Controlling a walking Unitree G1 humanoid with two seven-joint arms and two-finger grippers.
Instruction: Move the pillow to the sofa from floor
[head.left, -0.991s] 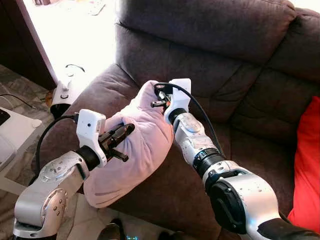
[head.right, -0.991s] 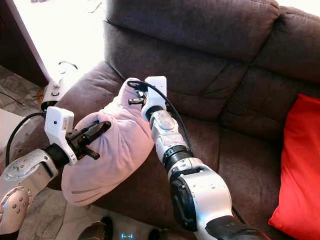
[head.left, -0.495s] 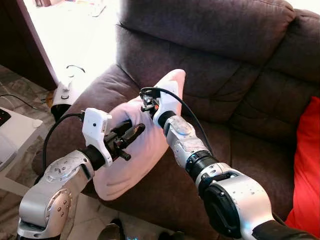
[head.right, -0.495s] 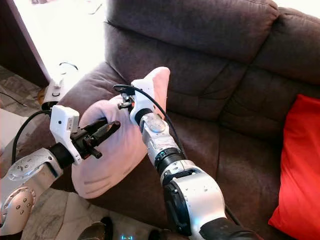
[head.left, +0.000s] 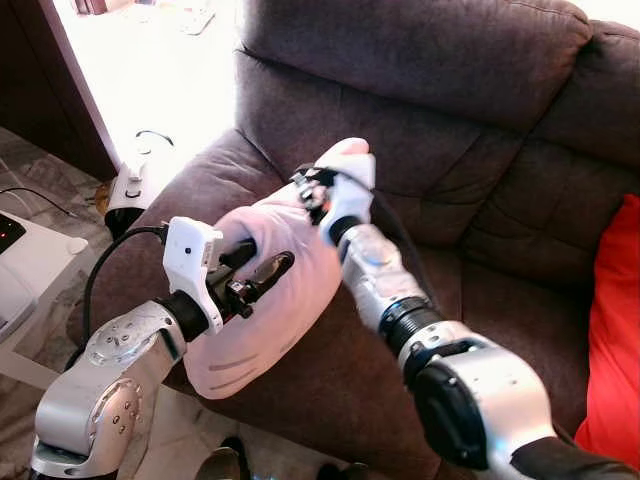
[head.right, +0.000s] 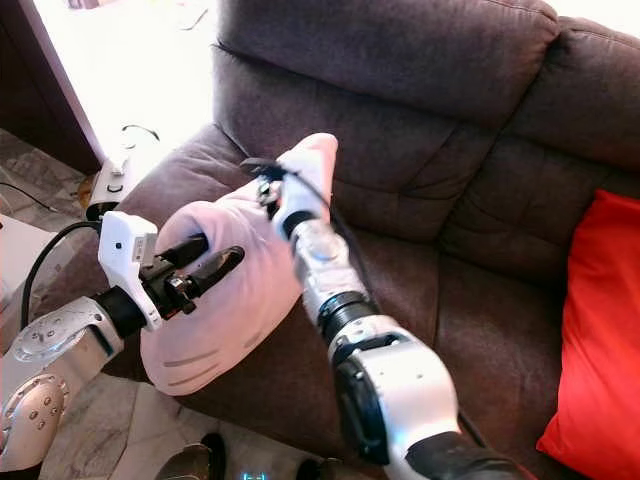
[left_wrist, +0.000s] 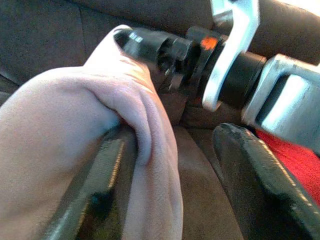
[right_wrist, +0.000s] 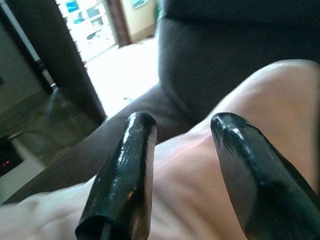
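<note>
In the left eye view, a soft pale-pink fabric pillow (head.left: 265, 290) is seen at the centre-left of the frame, over the seat of the brown suede sofa (head.left: 470, 200) beside its armrest, its lower end near the seat's front edge. The left gripper (head.left: 262, 272) is pressed against the pillow's near face from the lower left, while the right gripper (head.left: 312, 187) is held at the pillow's raised upper corner, near the middle of the frame. In the right eye view, the same arrangement is shown, with a red cushion (head.right: 595, 330) at the right edge and a white appliance (head.right: 103, 190) on the floor at upper left. In the left wrist view, one black finger (left_wrist: 95, 200) is laid along a fold of the pillow and the other stands apart over the seat — the jaws are spread, so nothing is clamped. In the right wrist view, the two fingers (right_wrist: 122, 175) are likewise parted above the pink fabric, released. The pillow is judged to be only partly supported; with neither claw closed on it, it could slide off the seat edge back to the floor — the lower end near the edge would be the cause if the arms are drawn away.
</note>
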